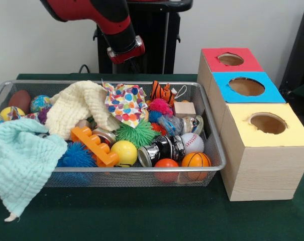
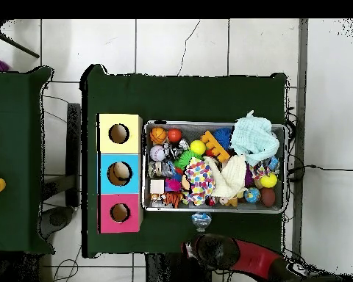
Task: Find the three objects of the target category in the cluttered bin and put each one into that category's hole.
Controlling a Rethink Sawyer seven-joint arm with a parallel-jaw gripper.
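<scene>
We see the arm drawn back above the bin's far rim, and its gripper is not clearly visible in the front view. In the overhead view the arm's tip sits just outside the bin's robot-side rim, and we cannot tell whether it is open or closed.

From that tip the bin lies at twelve o'clock, its long axis running nine to three. The boxes stand at about ten o'clock, touching or just beside the bin's short end: yellow hole, blue hole, pink hole.

The target category isn't shown, so we judge the next move is a reach straight ahead into the clutter: balls, cloths, cans.

The cans carry print; we can't read it. No other writing is legible.
</scene>
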